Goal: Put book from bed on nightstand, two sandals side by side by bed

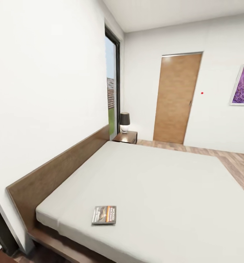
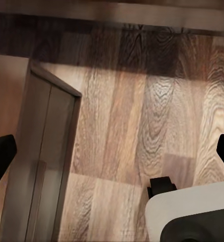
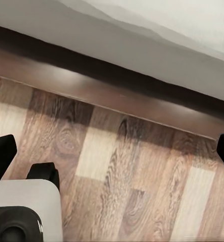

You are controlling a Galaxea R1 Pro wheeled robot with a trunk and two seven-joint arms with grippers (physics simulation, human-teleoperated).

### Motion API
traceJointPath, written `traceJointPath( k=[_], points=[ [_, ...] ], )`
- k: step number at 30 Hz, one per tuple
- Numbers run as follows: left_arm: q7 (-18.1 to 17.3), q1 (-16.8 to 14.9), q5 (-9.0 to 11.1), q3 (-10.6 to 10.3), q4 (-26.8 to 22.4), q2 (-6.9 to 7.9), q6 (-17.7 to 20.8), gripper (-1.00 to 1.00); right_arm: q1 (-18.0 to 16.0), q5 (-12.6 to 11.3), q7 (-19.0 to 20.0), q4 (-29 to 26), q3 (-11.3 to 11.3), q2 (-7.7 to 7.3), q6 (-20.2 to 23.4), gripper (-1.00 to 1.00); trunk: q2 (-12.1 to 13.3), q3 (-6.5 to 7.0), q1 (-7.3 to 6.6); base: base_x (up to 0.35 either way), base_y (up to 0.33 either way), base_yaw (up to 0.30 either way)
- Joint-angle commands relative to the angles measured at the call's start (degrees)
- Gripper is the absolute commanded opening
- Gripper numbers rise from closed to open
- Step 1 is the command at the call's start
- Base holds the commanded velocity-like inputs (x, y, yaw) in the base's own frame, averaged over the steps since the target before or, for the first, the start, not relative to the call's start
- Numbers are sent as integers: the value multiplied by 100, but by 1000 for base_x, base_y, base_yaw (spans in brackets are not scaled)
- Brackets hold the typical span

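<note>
Both grippers hang low over the wood floor, left gripper (image 2: 112, 151) and right gripper (image 3: 112, 151) each with fingers spread wide and nothing between them; the right one looks at the bed's dark frame. Closest on the bed (image 1: 166, 190) is the book (image 1: 104, 214), lying flat near the near edge by the headboard. Far corner past the mattress has the nightstand (image 1: 126, 137) with a lamp (image 1: 124, 122) on it. Looks like the approach stage, so next is reaching in for the book. No sandals spotted yet.
</note>
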Motion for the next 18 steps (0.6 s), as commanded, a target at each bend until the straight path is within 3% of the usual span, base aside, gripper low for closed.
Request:
traceJointPath(
  k=[1, 18],
  points=[
    [-7, -2, 57, -49, -1, 2, -14, 100, -6, 53, 18, 7, -50, -1, -19, 100, -5, -8, 1, 43, 29, -277],
    [-7, 8, 49, -49, -8, 2, -14, 100, -6, 54, 19, 7, -50, -1, -19, 100, -5, -8, 1, 83, 56, -277]
  ],
)
